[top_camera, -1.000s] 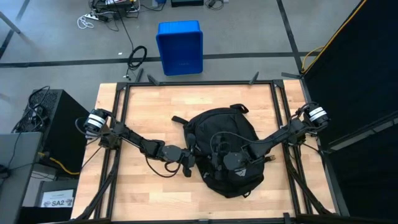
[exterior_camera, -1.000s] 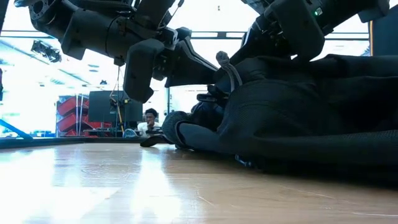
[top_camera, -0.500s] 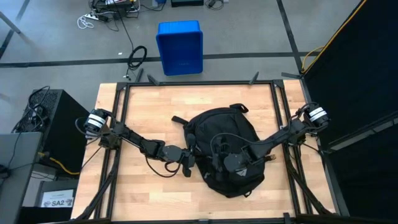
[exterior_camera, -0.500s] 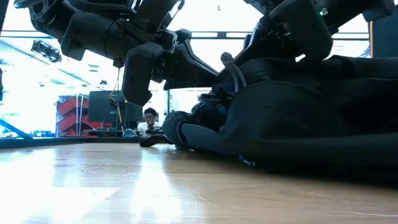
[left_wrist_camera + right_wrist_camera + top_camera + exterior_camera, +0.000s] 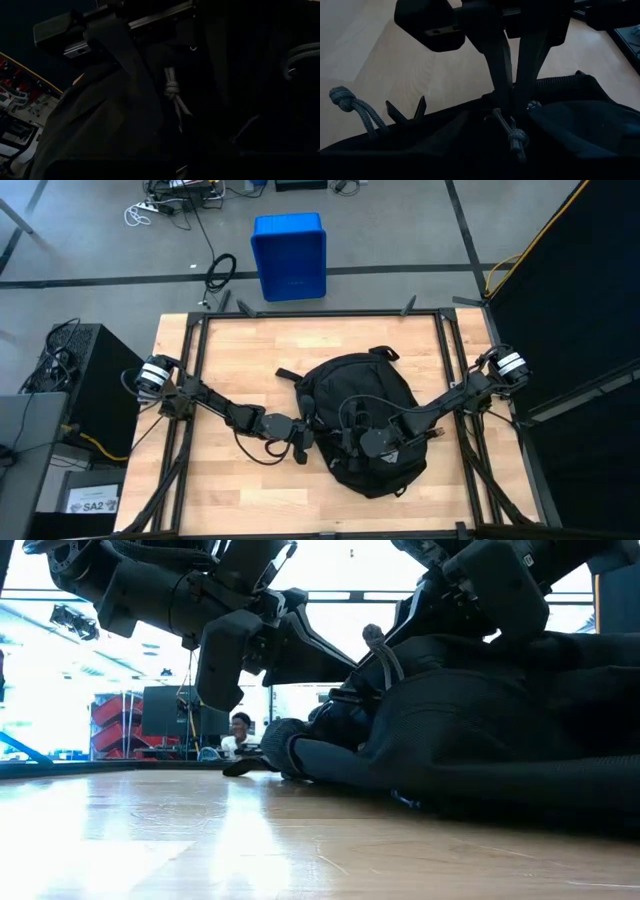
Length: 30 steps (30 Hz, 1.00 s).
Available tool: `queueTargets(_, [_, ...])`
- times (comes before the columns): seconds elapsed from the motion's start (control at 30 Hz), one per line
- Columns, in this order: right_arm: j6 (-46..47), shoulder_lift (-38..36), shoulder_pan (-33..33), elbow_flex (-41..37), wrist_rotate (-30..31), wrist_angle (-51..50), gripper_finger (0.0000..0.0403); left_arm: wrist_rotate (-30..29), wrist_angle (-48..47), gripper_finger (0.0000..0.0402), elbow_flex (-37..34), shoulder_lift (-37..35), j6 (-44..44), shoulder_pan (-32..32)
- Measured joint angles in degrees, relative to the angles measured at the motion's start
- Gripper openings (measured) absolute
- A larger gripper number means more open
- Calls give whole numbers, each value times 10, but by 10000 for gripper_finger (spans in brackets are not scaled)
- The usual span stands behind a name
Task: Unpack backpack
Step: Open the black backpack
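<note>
Two dark arms meet over the backpack [image 5: 362, 420], which lies flat on the wooden desk [image 5: 230, 350], a little right of the desk's middle. Seen from above, the backpack is a rounded black oval whose long axis runs from the far side toward the near side, leaning slightly rightward as it nears the near edge; its white logo [image 5: 388, 454] sits toward the near end, and a loop of strap pokes out at the far end, so the top of the bag points away toward the blue bin [image 5: 289, 255] on the floor beyond the desk. A black strap [image 5: 289, 372] trails off the far-left shoulder of the bag onto the wood. The left gripper [image 5: 303, 442] reaches in from the left and sits against the bag's left flank, its jaws clenched; whether they pinch any fabric cannot be told, though its wrist view shows dark cloth and a knotted grey pull cord [image 5: 172, 91] right in front of it. The right gripper [image 5: 352, 437] comes in from the right and rests on top of the bag near its middle; its jaws stand slightly parted, with a knotted zipper pull cord [image 5: 512, 135] hanging just at their tips. Another knotted cord [image 5: 350, 102] sticks up from the bag's edge farther off. In the low view a person [image 5: 240, 730] sits in the room beyond the desk.
</note>
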Motion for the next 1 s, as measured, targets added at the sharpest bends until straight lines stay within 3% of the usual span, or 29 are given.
queueTargets(0.3, [-1, 0, -1, 0, 1, 2, 75, 2, -2, 0, 0, 0, 0, 0])
queueTargets(0.63, [-34, 0, -1, 0, 2, 13, 13, 2, -9, 0, 0, 0, -2, 0])
queueTargets(0.77, [-53, 0, 0, 0, 12, 20, 6, -4, -14, 0, 1, -6, -2, -5])
queueTargets(1.0, [-62, 0, 4, 0, 24, 28, 2, -76, -90, 19, 1, -73, -2, -31])
